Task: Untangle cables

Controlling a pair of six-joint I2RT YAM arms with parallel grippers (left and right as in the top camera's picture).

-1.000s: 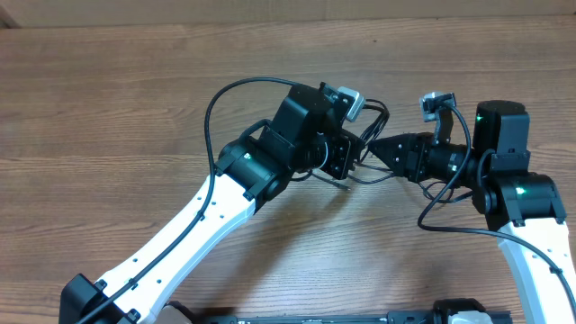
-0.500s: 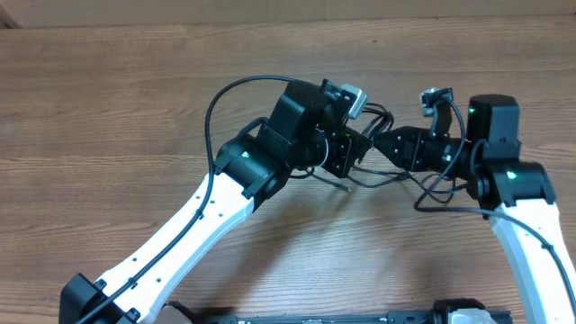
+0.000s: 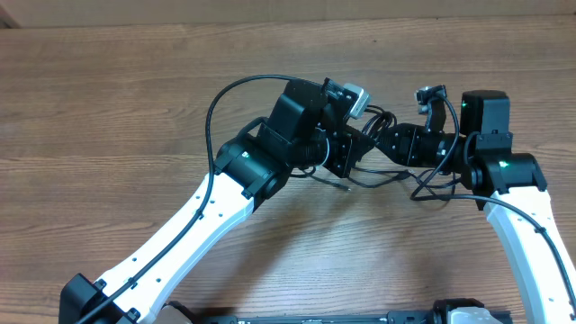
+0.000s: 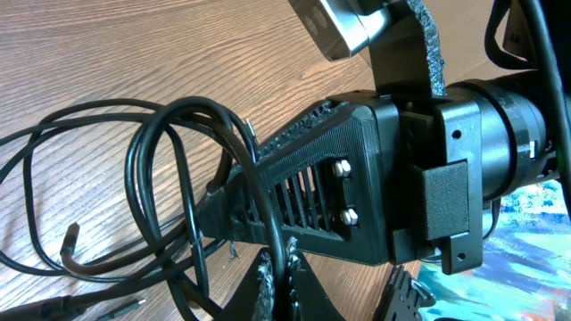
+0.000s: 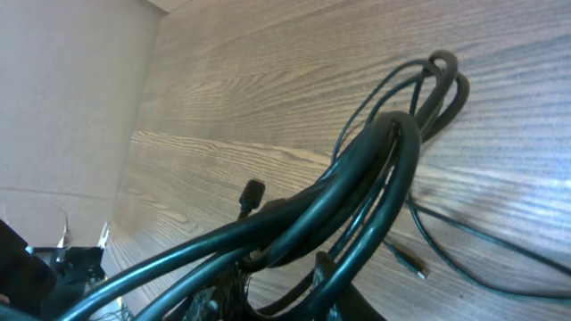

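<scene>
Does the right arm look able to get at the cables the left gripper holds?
Likely yes. The right gripper sits in among the cables, close by the left gripper, and nothing stands between them. Whether it grips any strand I cannot tell.

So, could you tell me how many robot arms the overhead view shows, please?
2: the left arm reaches in from the lower left, the right arm from the lower right, meeting over the cables; none hidden.
</scene>
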